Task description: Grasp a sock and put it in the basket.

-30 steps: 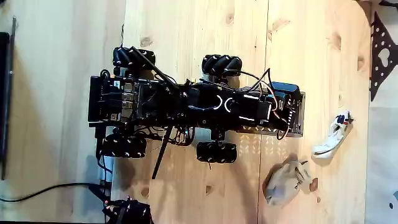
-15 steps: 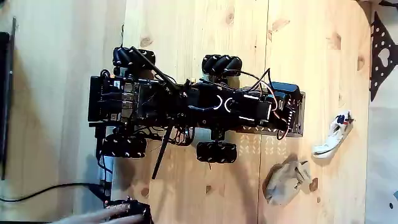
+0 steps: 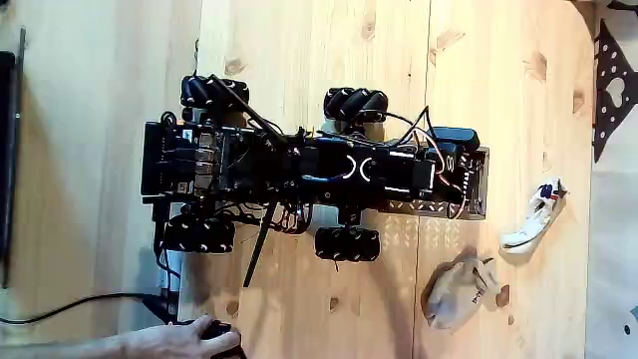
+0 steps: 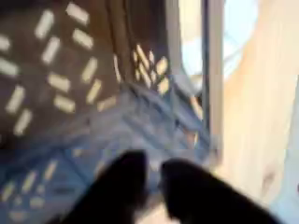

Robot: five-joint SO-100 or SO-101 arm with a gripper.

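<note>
The small white sock (image 3: 531, 215) with blue and red marks at one end lies on the wooden table to the right of the black wheeled robot (image 3: 299, 175). The basket (image 3: 482, 185), a perforated tray with a dark rim, sits at the robot's right end. The arm lies folded along the robot, and my gripper (image 3: 455, 168) rests over the basket. In the blurred wrist view the two dark fingertips (image 4: 117, 187) stand close together above the perforated basket floor (image 4: 56, 84), with nothing between them. A pale blur (image 4: 238, 28) shows beyond the basket rim.
A larger beige-grey sock (image 3: 459, 290) lies crumpled below the basket in the fixed view. A person's hand (image 3: 184, 341) rests on a dark device at the bottom left, beside a black cable (image 3: 70, 304). The wooden table (image 3: 299, 50) ends at the right.
A hand has come in at the bottom left of the fixed view. The arm's end over the basket has shifted slightly and straightened. Both socks lie where they were.
</note>
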